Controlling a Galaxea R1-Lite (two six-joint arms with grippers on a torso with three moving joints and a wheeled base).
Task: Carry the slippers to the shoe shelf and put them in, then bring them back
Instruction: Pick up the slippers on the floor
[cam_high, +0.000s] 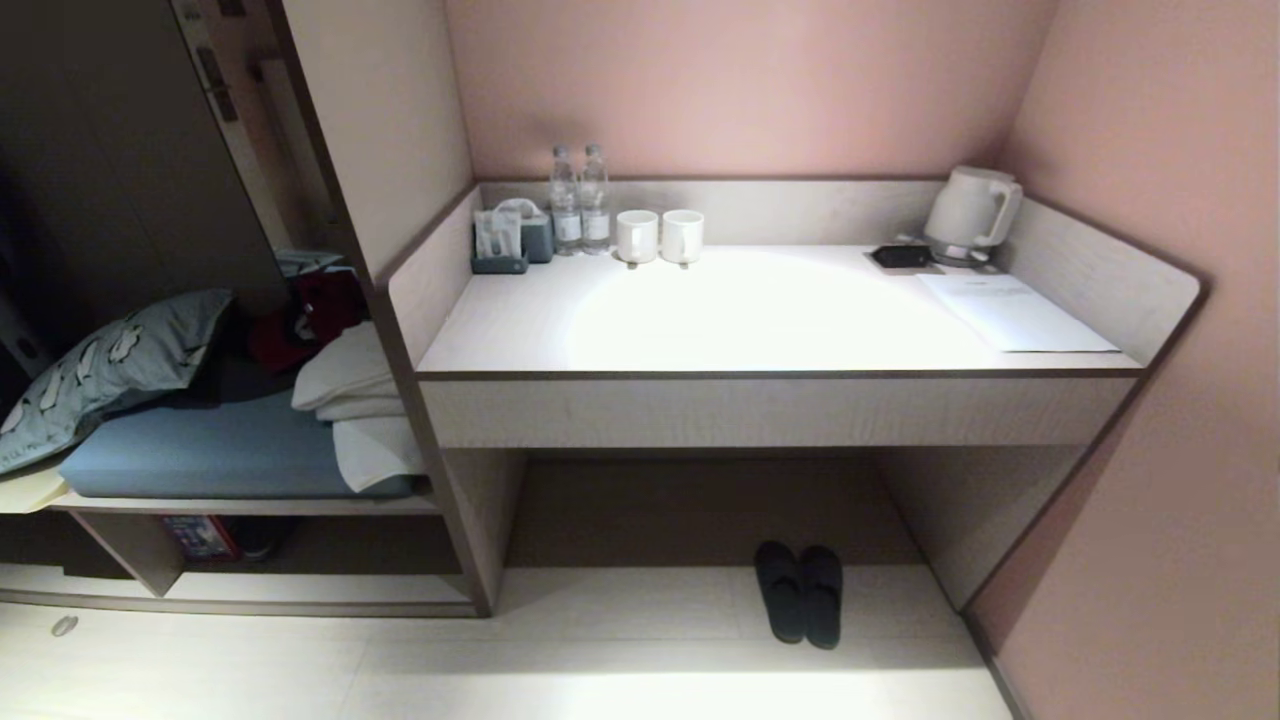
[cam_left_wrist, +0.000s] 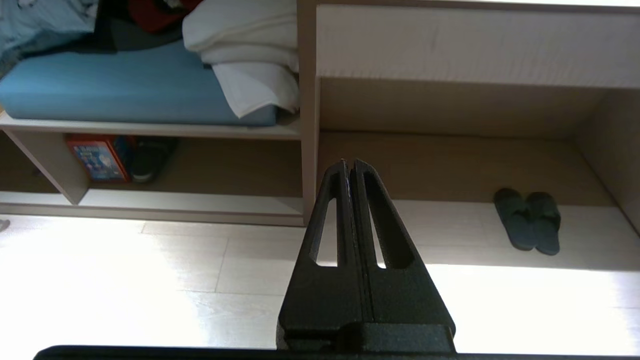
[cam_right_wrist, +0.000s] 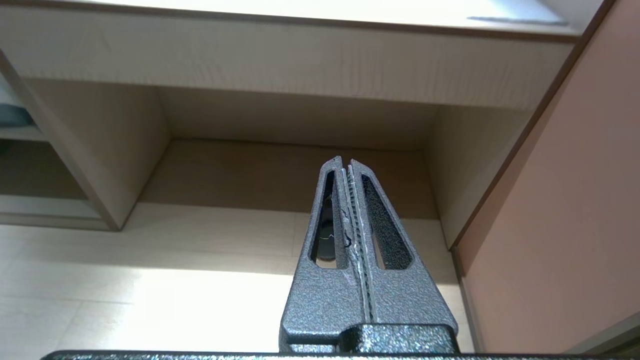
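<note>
Left wrist view shows the left gripper (cam_left_wrist: 348, 162) with fingers pressed together on nothing, poised above pale floor; the right gripper (cam_right_wrist: 342, 160) is likewise closed and empty before the desk recess. Beyond them, the slippers (cam_high: 798, 592) lie side by side, touching, on the floor at the mouth of that recess, well apart from either gripper. To the left, the shoe shelf (cam_left_wrist: 190, 202) under the blue-cushioned bench holds a red box and a lone dark shoe. Judging by this, carrying has not begun; every step remains.
</note>
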